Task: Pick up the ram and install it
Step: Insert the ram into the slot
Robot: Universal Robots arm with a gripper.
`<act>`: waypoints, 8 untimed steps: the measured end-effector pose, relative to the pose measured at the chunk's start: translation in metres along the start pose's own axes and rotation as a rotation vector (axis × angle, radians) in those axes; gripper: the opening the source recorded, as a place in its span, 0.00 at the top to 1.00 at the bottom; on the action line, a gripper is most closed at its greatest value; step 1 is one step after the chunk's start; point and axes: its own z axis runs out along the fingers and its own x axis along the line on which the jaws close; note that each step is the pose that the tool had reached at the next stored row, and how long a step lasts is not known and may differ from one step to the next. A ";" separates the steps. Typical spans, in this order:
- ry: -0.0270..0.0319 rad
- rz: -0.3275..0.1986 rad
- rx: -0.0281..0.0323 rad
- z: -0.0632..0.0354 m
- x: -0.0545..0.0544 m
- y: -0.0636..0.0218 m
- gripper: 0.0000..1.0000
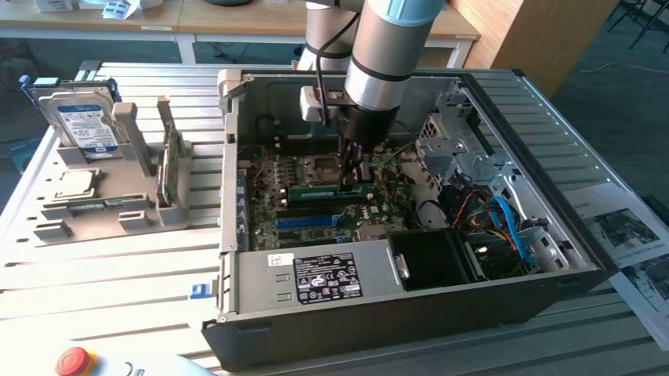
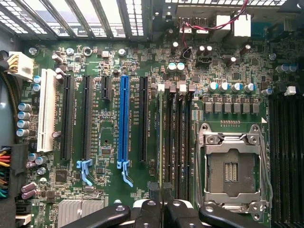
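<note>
Inside the open computer case (image 1: pixel 569 270) on the worktop (image 1: pixel 105 266), we see the arm reaching straight down, with the hand (image 1: pixel 352 182) low over the green main board (image 1: pixel 274 215). The hand is clamped on the ram (image 1: pixel 313 190). Its fingers are pressed together with the thin green stick standing on edge between them.

From the exterior view, the ram runs level out of the fingers toward that view's left. It sits just beside the square processor socket (image 1: pixel 322 166) and above the blue slot (image 1: pixel 313 222).

From the wrist view, we look down along the hand (image 2: pixel 161 211). The ram (image 2: pixel 160 142) shows as a narrow edge running away from the fingertips. It lies along the row of dark memory slots (image 2: pixel 178 142), on the side of that row facing the long blue slot (image 2: pixel 124 118). The metal frame of the processor socket (image 2: pixel 232 171) lies on the other side of the memory slots.

The ram's edge lines up with the slots. We cannot tell whether it touches the outermost slot or hangs just over it.

Well apart from the hand, at the exterior view's left, a gray holder (image 1: pixel 105 213) stands on the worktop. It carries a hard drive (image 1: pixel 86 119) upright and a small square chip (image 1: pixel 75 184) lying flat.
</note>
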 end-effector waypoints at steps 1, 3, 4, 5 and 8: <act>0.0000 0.000 0.0000 0.0000 0.000 0.0000 0.88; 0.0000 0.000 0.0000 0.0000 0.000 0.0000 0.88; 0.0000 0.000 0.0000 0.0001 0.000 0.0001 0.88; -0.0003 0.000 0.0002 0.0006 0.000 0.0000 0.88; 0.0010 0.000 0.0000 0.0017 0.000 -0.0001 0.88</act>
